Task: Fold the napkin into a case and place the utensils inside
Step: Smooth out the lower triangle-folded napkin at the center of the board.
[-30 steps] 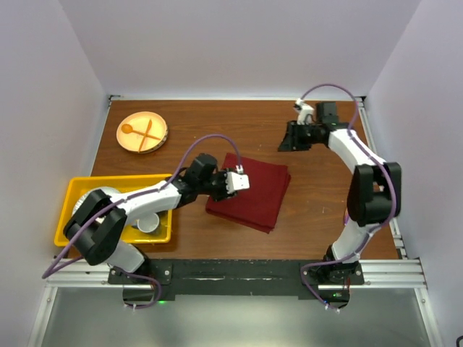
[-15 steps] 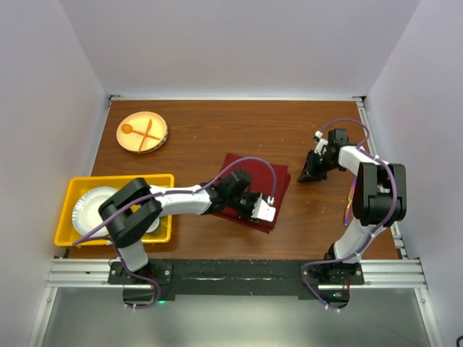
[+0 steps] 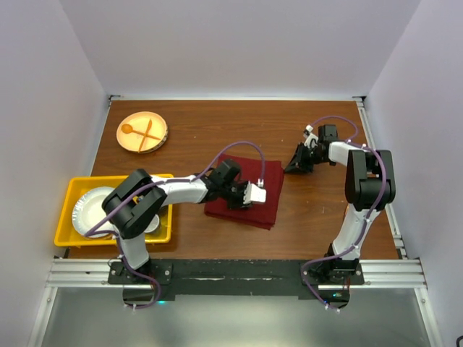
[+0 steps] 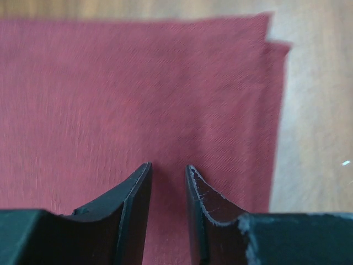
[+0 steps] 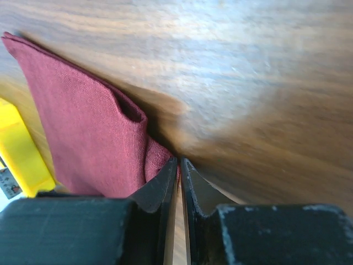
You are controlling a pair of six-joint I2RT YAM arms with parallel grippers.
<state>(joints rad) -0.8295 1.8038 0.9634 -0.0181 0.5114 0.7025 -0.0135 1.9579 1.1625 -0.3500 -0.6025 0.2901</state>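
The left arm (image 3: pixel 181 189) stretches low to the right, the left gripper (image 4: pixel 168 168) above the napkin (image 3: pixel 270 207), jaws narrowly parted with nothing between them. The right arm (image 3: pixel 362 181) bends leftward, the right gripper (image 5: pixel 180 161) just off the napkin's right edge, jaws almost together.

Reads to me as robotics lab test cell, not home or kitchen. Left arm (image 3: pixel 173 191) and right arm (image 3: pixel 365 181) bolted onto aluminium rail (image 3: pixel 405 273) at near edge of wooden table (image 3: pixel 217 126). Plain white walls (image 3: pixel 239 43) box table in on three sides, booth-style. Purple cables (image 3: pixel 242 147) loop loose off arms. My feeds: one fixed overhead camera, one on each wrist. Household bits laid out like props: napkin (image 3: pixel 271 181), yellow bin (image 3: pixel 119 180), round plate (image 3: pixel 155 123).
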